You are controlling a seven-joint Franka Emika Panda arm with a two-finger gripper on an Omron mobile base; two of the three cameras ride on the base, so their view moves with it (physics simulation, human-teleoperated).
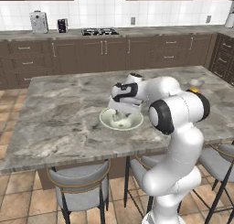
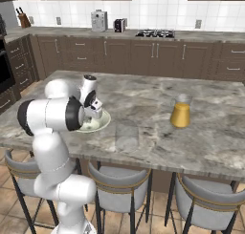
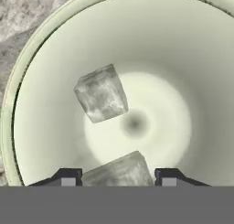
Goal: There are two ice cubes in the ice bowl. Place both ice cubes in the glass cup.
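The pale cream-green ice bowl sits on the marble island near its front edge. Two whitish ice cubes lie inside it: one ice cube rests on the bowl's left slope, the other ice cube lies low between my fingertips. My gripper reaches down into the bowl, open, with one finger on each side of that lower cube. The clear glass cup stands just right of the bowl, close to the counter's front edge.
A clear pitcher of yellow-orange juice stands further right on the island. Grey stools are tucked under the front edge. Dark cabinets, a stove and small appliances line the back wall.
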